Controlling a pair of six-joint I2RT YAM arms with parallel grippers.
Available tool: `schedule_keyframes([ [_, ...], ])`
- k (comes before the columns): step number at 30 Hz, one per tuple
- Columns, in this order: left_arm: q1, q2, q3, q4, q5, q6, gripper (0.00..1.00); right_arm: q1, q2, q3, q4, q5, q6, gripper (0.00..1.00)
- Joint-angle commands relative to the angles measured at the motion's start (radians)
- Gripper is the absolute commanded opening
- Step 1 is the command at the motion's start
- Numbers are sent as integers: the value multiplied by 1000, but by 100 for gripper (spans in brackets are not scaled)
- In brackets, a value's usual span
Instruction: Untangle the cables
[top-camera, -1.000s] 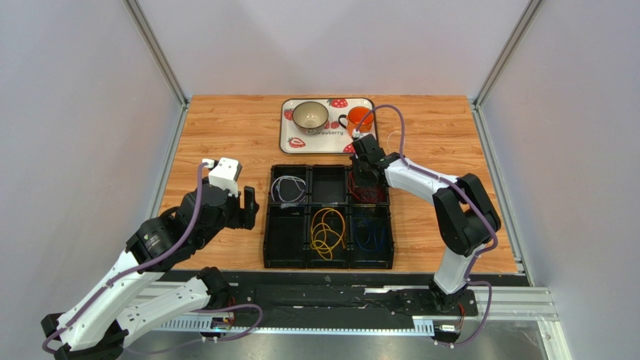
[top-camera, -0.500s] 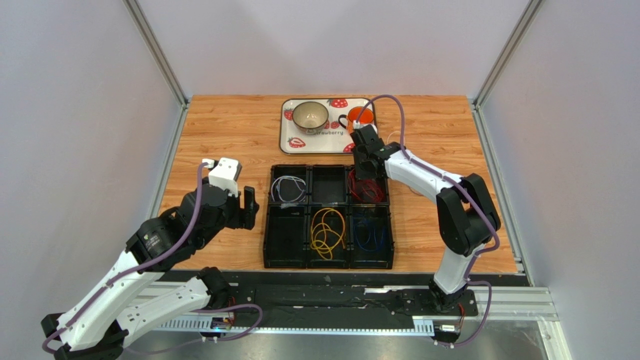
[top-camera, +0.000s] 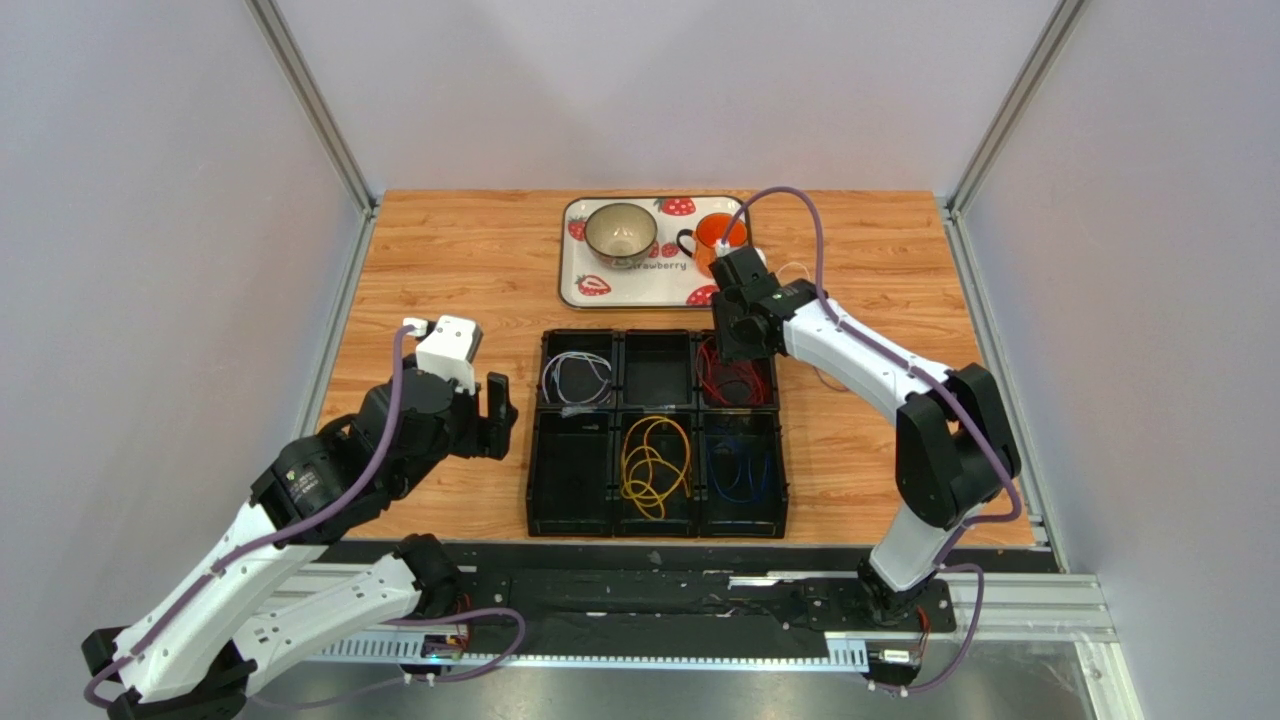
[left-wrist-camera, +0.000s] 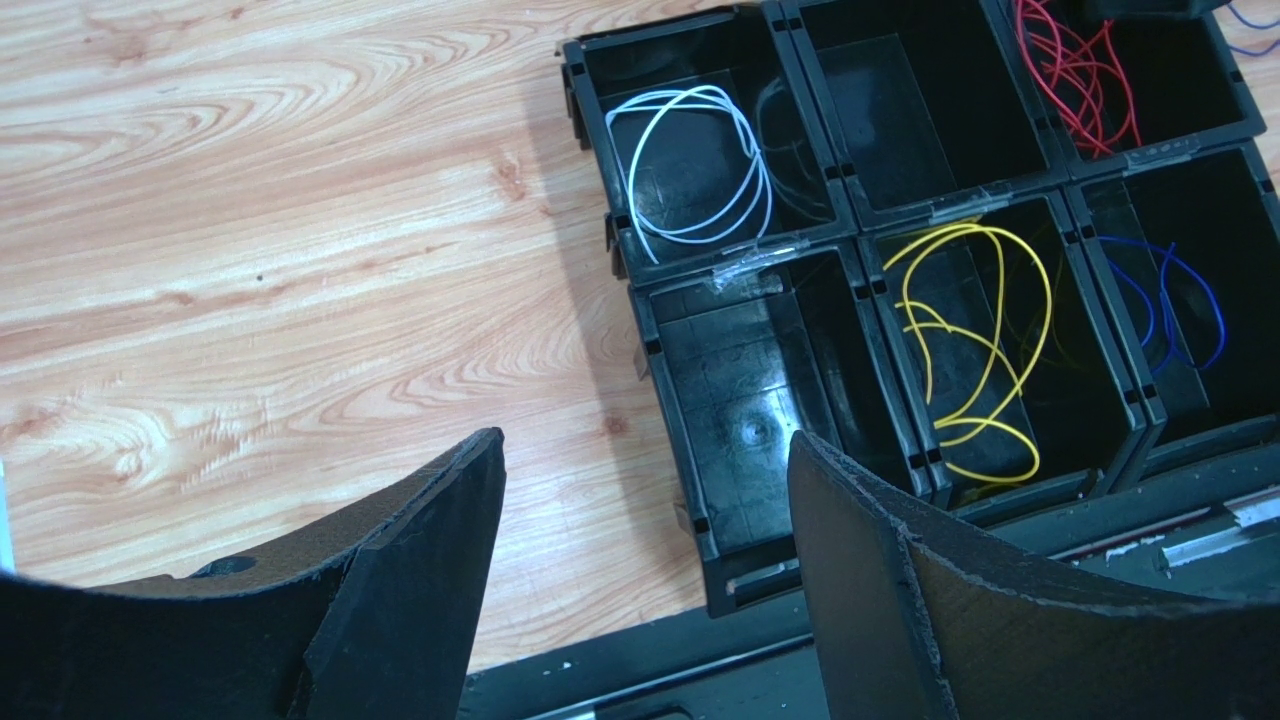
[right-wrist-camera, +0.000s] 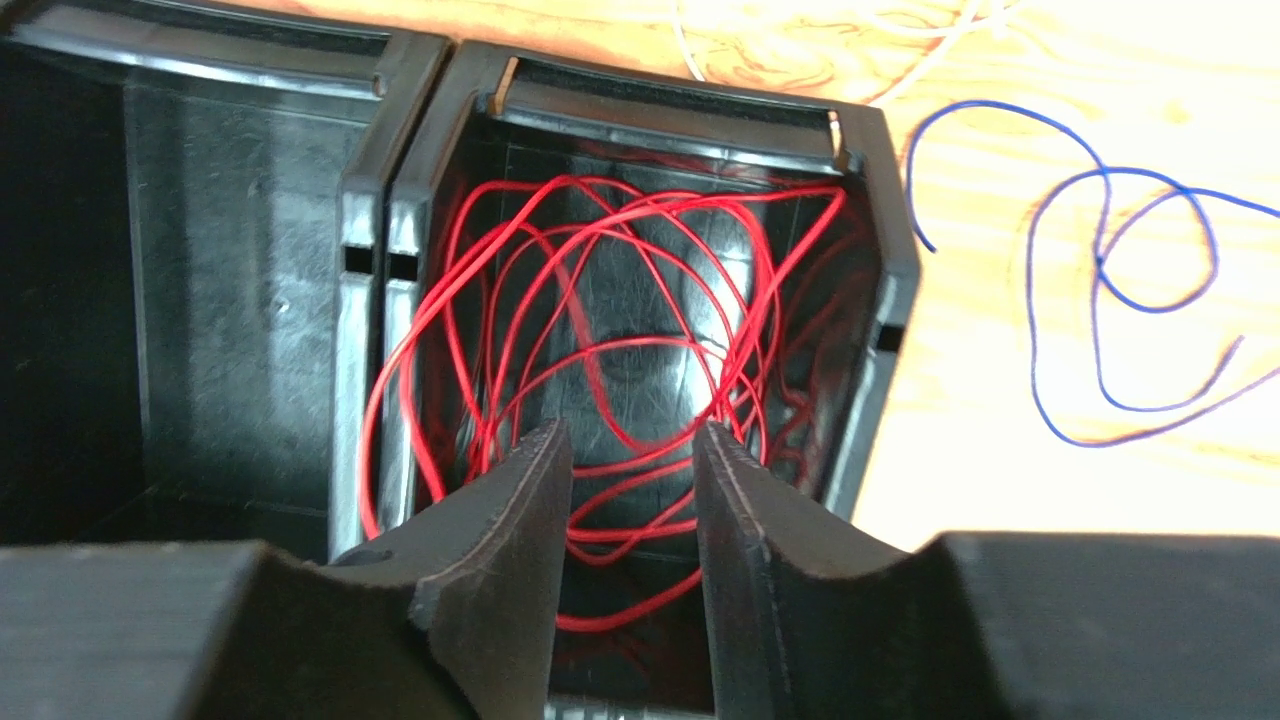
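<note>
A black six-bin organiser (top-camera: 657, 408) holds sorted cables. A white-grey cable (top-camera: 576, 378) lies in the far-left bin, a red cable (top-camera: 732, 384) in the far-right, a yellow cable (top-camera: 655, 462) in the near-middle and a blue cable (top-camera: 742, 470) in the near-right. My right gripper (top-camera: 736, 339) hovers over the red bin. In the right wrist view it (right-wrist-camera: 631, 450) is partly open and empty above the red cable (right-wrist-camera: 601, 338). Another blue cable (right-wrist-camera: 1120, 300) lies loose on the wood beside that bin. My left gripper (left-wrist-camera: 646, 465) is wide open, left of the organiser.
A strawberry-print tray (top-camera: 579, 255) at the back holds a bowl (top-camera: 621, 230) and an orange cup (top-camera: 718, 236), close behind the right gripper. A thin white wire (right-wrist-camera: 842, 33) lies on the wood past the red bin. A black rail (top-camera: 661, 558) runs along the near edge.
My right gripper has lifted and drawn back from the red bin toward the tray, and the right arm's elbow swung right. The left arm has not moved.
</note>
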Motion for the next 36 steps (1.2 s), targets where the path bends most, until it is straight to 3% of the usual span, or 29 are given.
schedule_keyframes([
  [1,5,-5,3,9,-12,2,77,10,-79,65,-52,14,9,41],
  [7,7,-6,3,9,-12,2,78,25,-133,78,-125,31,26,41],
  [21,7,-5,3,10,-4,5,78,27,-250,49,-87,68,41,40],
  [29,7,-8,1,10,2,7,78,-25,-191,96,-82,160,54,41],
  [36,7,-25,-7,24,17,14,77,-113,-101,163,-92,151,63,52],
])
